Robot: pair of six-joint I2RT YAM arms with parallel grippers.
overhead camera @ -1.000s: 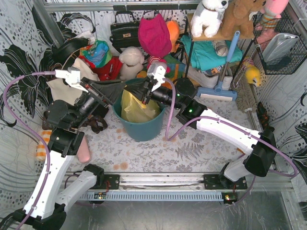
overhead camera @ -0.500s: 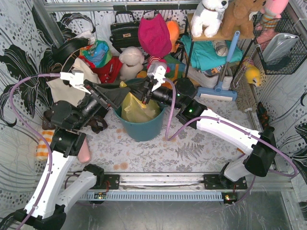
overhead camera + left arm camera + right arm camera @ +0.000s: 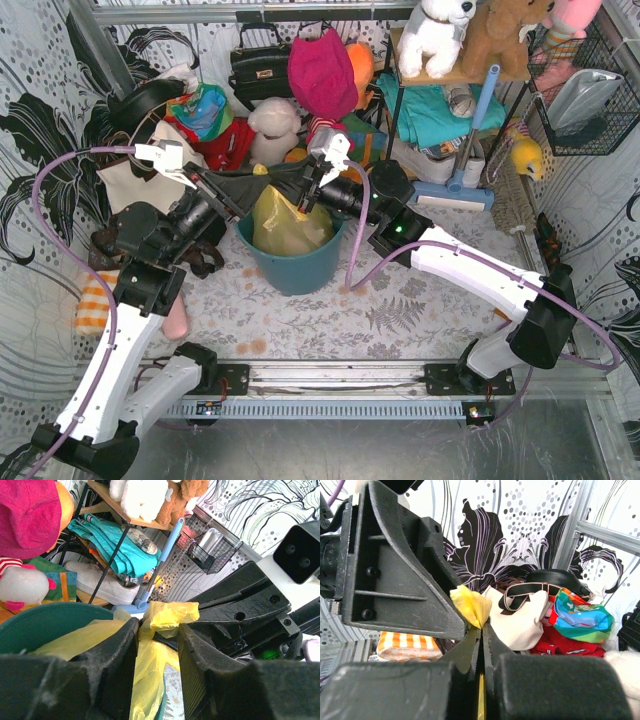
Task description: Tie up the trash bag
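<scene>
The floral-patterned bench (image 3: 400, 320) lies below both pincers. Under their tips stands a round teal plastic bin (image 3: 295, 268) holding the thin translucent yellow-green trash bag (image 3: 285, 228). The right pincer (image 3: 481, 630) is pressed together on a tuft of the bag. The left pincer (image 3: 157, 640) stands partly spread with bag plastic filling its gap; I cannot tell whether it grips.

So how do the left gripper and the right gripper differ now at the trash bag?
The left gripper has its jaws apart, with plastic of the trash bag loose between them; the right gripper is shut on a yellow tuft of it. The left gripper reaches in from the left side of the teal bin, the right gripper from its right. Both meet above the bag's top.
</scene>
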